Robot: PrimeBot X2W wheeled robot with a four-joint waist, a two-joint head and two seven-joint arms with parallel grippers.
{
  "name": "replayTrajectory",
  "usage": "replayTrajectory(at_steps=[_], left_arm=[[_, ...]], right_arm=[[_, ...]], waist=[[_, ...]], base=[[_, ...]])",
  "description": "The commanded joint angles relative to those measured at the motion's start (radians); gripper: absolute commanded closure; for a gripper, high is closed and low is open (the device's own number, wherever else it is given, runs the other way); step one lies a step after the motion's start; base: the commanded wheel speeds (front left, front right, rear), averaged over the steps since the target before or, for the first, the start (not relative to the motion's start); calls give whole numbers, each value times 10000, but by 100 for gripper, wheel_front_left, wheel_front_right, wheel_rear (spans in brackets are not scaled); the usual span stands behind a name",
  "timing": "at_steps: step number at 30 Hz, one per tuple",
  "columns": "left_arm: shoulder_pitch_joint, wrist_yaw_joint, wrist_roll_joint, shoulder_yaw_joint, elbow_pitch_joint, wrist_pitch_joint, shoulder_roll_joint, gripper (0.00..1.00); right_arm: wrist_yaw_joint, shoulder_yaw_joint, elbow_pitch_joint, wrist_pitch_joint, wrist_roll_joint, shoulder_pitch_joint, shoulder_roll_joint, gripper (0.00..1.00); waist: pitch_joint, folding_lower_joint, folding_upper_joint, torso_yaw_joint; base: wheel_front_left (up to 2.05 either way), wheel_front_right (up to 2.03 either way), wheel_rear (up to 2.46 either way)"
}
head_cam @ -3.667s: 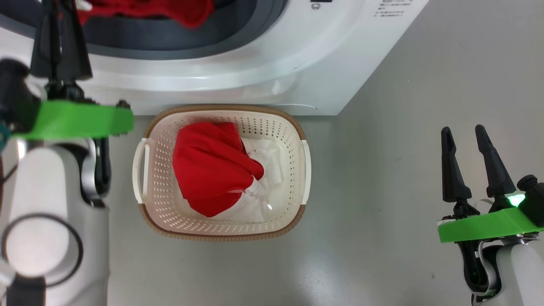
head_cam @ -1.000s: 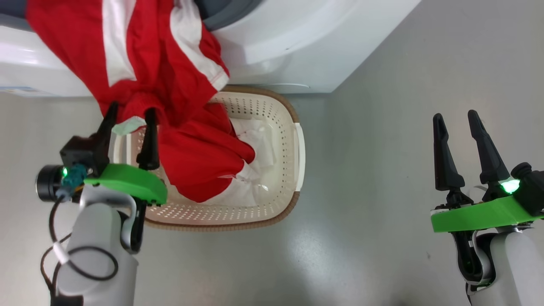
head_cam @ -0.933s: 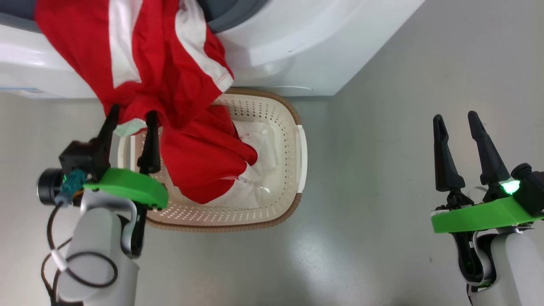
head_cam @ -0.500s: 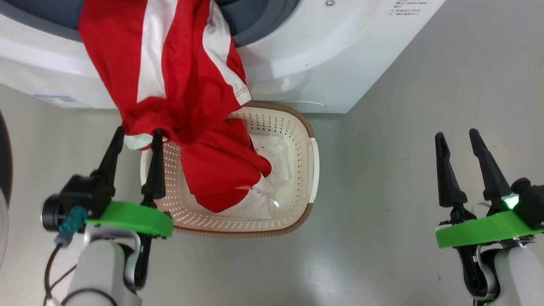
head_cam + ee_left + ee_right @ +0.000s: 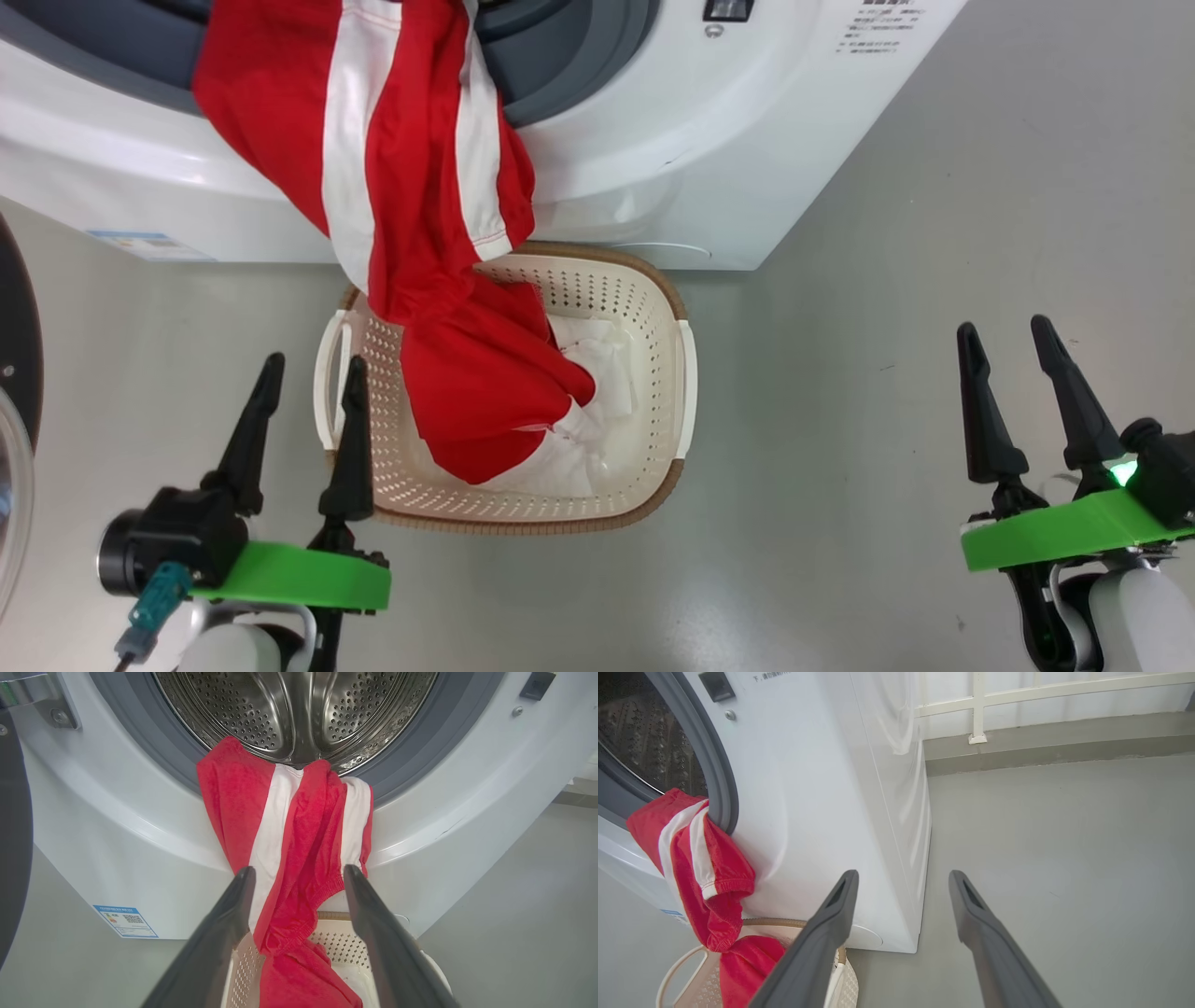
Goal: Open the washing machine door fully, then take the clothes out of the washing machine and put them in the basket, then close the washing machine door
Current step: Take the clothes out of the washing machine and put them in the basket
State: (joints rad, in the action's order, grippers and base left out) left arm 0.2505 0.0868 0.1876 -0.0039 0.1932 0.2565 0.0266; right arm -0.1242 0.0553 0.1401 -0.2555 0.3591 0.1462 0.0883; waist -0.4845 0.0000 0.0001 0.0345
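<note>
Mouth of washing machine [image 5: 672, 140] stands open; washing machine door [image 5: 13, 317] is swung out at far left of head view, black rim only partly in frame. Basket [image 5: 686, 373] sits on floor hard against machine's front. Clothes: one red garment [image 5: 485, 383] lies bundled inside basket; a striped garment [image 5: 411, 168] hangs over grey rubber ring [image 5: 411, 751], top end on drum lip, bottom end dipping into basket.

Left gripper [image 5: 315, 361]: fingers apart, empty, just beside basket's left handle. Right gripper [image 5: 1004, 327]: fingers apart, empty, well apart from everything.

Risk, as I judge it: striped garment is only half out, so shutting door now would trap it on ring. A sideways tug could slide cloth over basket rim onto floor, or drag the light basket.

Striped garment's long axis runs from drum mouth down machine's front, lower end pointing into basket
</note>
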Motion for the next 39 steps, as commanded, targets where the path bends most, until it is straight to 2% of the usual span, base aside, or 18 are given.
replayTrajectory(at_steps=[1, 10, 18, 26, 33, 39], left_arm=[[-265, -145, 50, 228, -370, 53, 237, 0], [-28, -174, 37, 71, -465, 53, 237, 0], [1395, -12, -205, -205, -18, 53, 237, 0], [3906, 140, -566, -537, 1991, 47, 287, 0], [6584, 276, -456, -825, 4130, -973, 507, 0], [8147, 344, -388, -1113, 5699, -1754, 615, 0]], right_arm=[[-65, -159, -235, -63, -51, -236, 72, 0], [-65, -129, -269, -63, -51, -193, 33, 0], [-65, -104, -298, -63, -67, -22, -13, 0], [-65, -165, -307, -63, -84, 223, -47, 0], [-65, -236, -329, -63, -47, 478, -111, 0], [-65, -277, -330, -63, -33, 556, -189, 0]], waist=[[8, 0, -1, -29], [-103, 0, -1, -61], [-375, 0, -1, 31], [-673, 0, -1, 50], [-1033, 0, -1, -47], [-1212, 0, -1, -177]], base=[[0, 0, 0], [0, 0, 0], [0, 0, 0], [0, 0, 0], [0, 0, 0], [0, 0, 0]])
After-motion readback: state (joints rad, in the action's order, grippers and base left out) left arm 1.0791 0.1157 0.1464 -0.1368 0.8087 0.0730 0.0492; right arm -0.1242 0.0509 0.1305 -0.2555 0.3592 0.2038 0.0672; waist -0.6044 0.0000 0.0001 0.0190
